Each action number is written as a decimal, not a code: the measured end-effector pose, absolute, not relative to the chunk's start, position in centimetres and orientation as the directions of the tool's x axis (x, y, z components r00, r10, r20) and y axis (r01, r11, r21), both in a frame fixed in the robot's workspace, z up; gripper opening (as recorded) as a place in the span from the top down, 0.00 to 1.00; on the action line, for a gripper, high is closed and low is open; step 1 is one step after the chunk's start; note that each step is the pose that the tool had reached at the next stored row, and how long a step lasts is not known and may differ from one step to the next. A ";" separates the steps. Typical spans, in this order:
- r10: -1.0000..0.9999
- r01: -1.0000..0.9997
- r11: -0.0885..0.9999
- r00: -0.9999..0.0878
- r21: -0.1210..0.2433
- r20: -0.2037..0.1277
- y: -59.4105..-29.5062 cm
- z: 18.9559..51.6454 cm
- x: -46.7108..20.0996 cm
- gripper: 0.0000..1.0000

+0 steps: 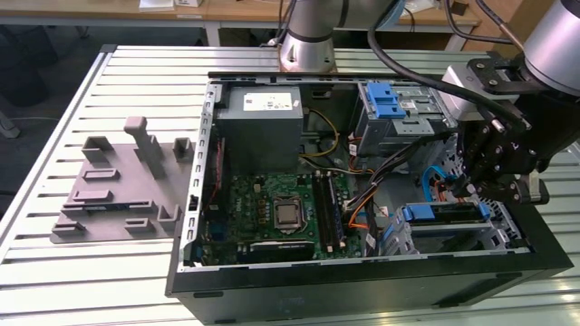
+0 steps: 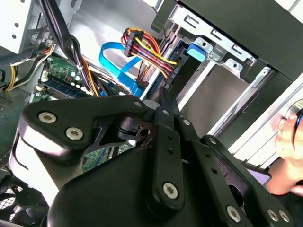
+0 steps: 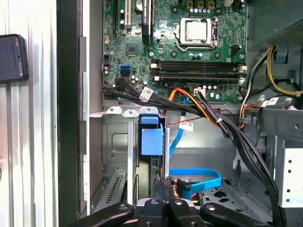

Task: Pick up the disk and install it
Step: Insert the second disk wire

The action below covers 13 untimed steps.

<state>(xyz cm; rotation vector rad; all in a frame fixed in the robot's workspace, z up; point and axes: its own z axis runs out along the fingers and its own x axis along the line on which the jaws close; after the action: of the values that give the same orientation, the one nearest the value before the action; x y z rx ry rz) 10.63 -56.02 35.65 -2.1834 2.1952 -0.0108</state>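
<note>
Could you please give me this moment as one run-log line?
gripper: inside case, fingers together, by drive bay | disk: standing in bay, blue tab up | slotted tray: on table, memory stick in one slot

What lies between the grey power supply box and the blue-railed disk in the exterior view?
In the exterior view, the green motherboard with its memory slots, then a bundle of orange and black cables beside the disk.

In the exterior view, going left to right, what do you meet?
Grey slotted tray → power supply box → CPU socket → blue-railed disk in its bay → gripper.
</note>
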 end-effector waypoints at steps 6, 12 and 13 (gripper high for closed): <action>-1.000 -0.999 0.007 -0.006 -0.037 -0.030 -55.8 36.1 10.5 0.89; -0.999 -0.999 0.009 -0.008 -0.037 -0.033 -55.7 36.7 10.5 0.89; -0.999 -0.999 0.009 -0.008 -0.037 -0.033 -55.6 36.8 10.5 0.89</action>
<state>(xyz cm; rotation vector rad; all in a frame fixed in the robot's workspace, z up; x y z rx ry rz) 10.45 -55.64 36.79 -2.1771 2.1959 -0.0043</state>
